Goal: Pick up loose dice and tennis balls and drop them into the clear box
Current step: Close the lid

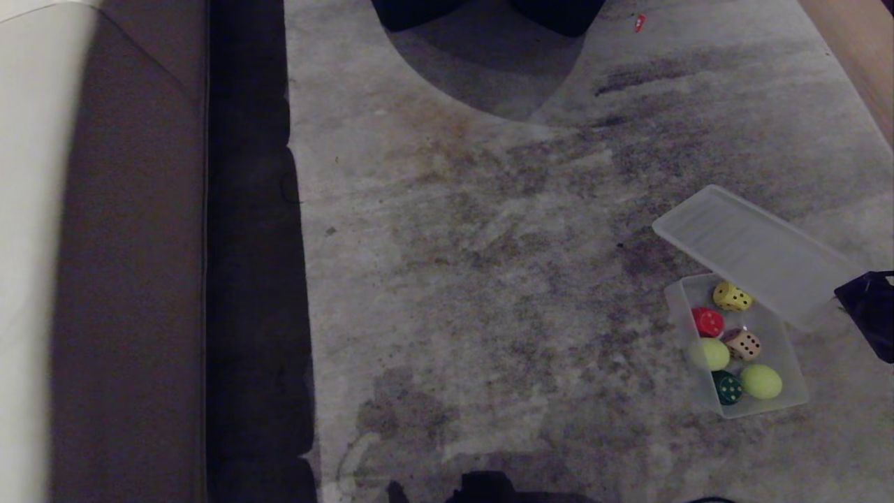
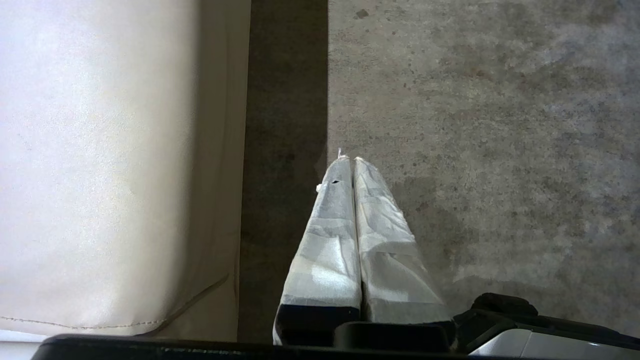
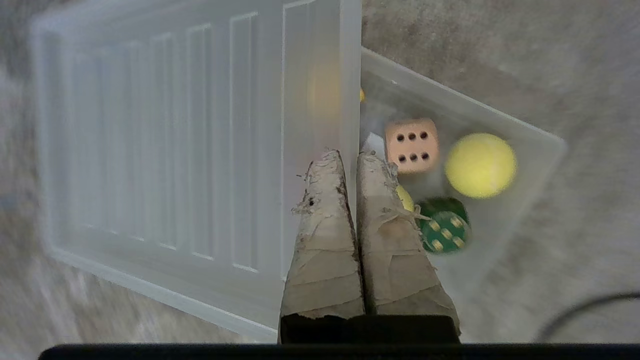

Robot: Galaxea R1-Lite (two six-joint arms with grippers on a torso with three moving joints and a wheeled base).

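Note:
The clear box [image 1: 782,349] sits on the grey floor at the right of the head view. Inside lie a yellow die [image 1: 732,297], a red die [image 1: 707,322], a tan die [image 1: 742,344], a green die [image 1: 727,387] and two tennis balls [image 1: 709,354] [image 1: 761,381]. My right gripper [image 3: 350,156] is shut on the lid's edge, hovering above the box's edge where the lid overlaps it. Past its tips I see the tan die [image 3: 412,146], a tennis ball [image 3: 480,165] and the green die [image 3: 444,225]. My left gripper [image 2: 349,159] is shut, parked over bare floor.
A flat ribbed clear lid [image 1: 758,255] is held tilted over the box's far end. A pale sofa [image 1: 105,279] with a dark gap [image 1: 251,279] beneath it runs along the left. The right arm's dark body [image 1: 869,314] shows at the right edge. A small red item [image 1: 640,23] lies far off.

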